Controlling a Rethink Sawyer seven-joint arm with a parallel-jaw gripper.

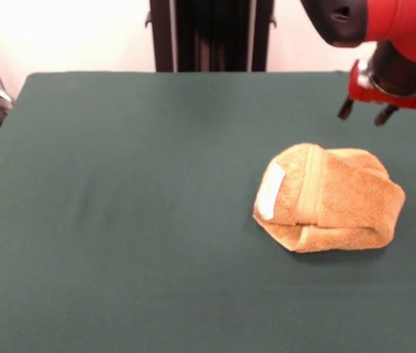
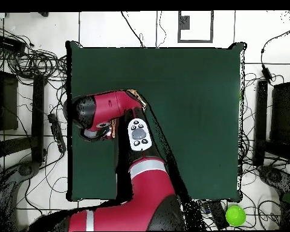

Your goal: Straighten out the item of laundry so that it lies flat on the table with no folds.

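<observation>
The towel (image 1: 328,198) is seen bunched and folded over itself on the table (image 1: 119,220), its white label (image 1: 271,190) turned up, so flattening is judged not yet begun. The gripper (image 1: 367,110) is held above and beyond it, jaws parted and empty; a descent onto an upper fold is called for next, and nothing is seen in the way.

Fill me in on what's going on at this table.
A red and black Sawyer arm is working on a golden-orange terry towel that lies bunched and folded over itself on the green table, its white label showing on the side. The gripper hangs in the air just beyond the towel, open, touching nothing. The towel is not yet flat. In the overhead view the arm covers nearly all of the towel. A green ball lies on the floor off the table.
</observation>
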